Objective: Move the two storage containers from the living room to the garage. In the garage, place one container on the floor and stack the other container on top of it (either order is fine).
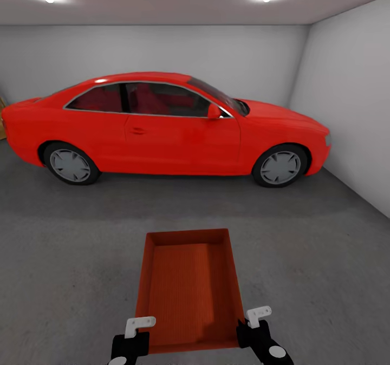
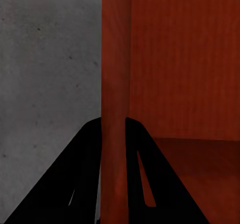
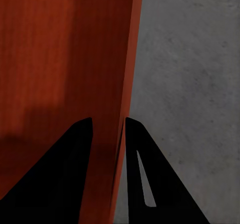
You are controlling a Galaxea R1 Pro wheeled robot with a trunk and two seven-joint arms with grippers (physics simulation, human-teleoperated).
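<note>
**Bin carried into the garage, both walls pinched**

While you hold the orange-red, thin-walled open storage bin [image 1: 188, 289] in front of the glossy red car [image 1: 162, 124], lower it level onto the dark grey concrete floor [image 1: 70, 256]. Left gripper [image 1: 135, 330] and right gripper [image 1: 254, 321] are each closed onto a side wall. Release both together. Whether the base touches concrete is hard to judge.

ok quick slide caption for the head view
Both claws, left and right, grip an orange-red storage container over the garage floor, facing a parked red car.
</note>
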